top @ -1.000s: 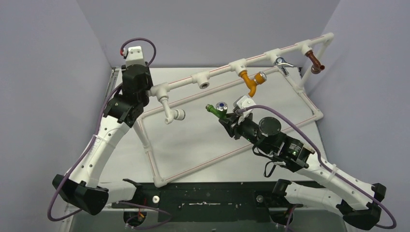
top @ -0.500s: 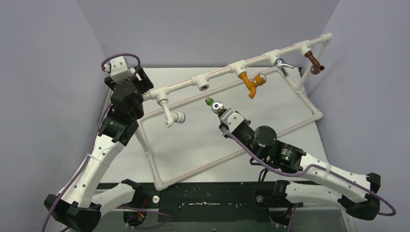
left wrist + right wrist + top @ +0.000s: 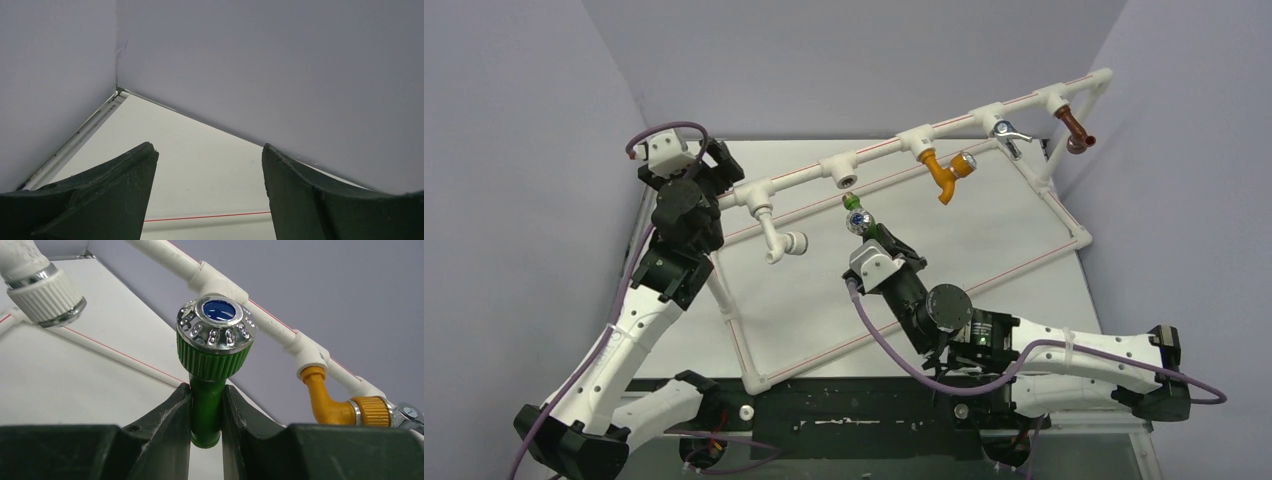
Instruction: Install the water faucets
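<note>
"Green faucet (image 3: 214, 365), where is it?"
"In the right claw (image 3: 206, 390), pinched tight by its stem, knob facing the camera, near the empty socket (image 3: 847, 180) on the white pipe frame (image 3: 916, 133)."
"And the left claw (image 3: 207, 150)?"
"Spread wide, holding nothing, over the bench (image 3: 200, 165)."

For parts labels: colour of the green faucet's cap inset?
Blue, ringed in chrome, on the green plastic faucet; right wrist view.
</note>
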### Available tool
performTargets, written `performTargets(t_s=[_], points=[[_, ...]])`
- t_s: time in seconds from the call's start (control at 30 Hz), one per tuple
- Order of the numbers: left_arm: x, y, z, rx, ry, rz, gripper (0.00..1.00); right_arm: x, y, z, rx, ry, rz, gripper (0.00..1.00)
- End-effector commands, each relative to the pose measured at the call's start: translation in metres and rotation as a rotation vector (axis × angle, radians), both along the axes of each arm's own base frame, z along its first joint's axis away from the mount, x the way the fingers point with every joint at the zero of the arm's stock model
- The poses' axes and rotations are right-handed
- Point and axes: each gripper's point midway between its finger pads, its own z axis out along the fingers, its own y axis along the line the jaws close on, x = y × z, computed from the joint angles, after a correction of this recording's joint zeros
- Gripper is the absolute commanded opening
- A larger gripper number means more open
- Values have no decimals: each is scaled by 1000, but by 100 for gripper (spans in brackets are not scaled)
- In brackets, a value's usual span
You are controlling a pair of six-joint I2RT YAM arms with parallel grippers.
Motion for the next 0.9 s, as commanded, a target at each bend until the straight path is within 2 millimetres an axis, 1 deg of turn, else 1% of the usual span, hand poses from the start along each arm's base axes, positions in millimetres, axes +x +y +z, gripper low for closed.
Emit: performTargets(t_s=[0.0,0.1,0.2,0.37,0.63,0.87], points=[[-8,5,-93,141,297,29,74,-3,-16,29,126,-43,-109,0],[-10,5,-93,142,296,26,74,-2,-16,32,123,-25,-124,0],[-11,5,-93,143,297,27,75,-2,-10,31,128,-2,-106,0],[-11,5,-95,144,300,25,74,8,-10,27,156,36,-102,0],[-11,3,-98,160,308,23,75,21,-1,25,160,58,-84,0],[-11,2,-99,166,311,21,75,24,3,26,165,63,-77,0]])
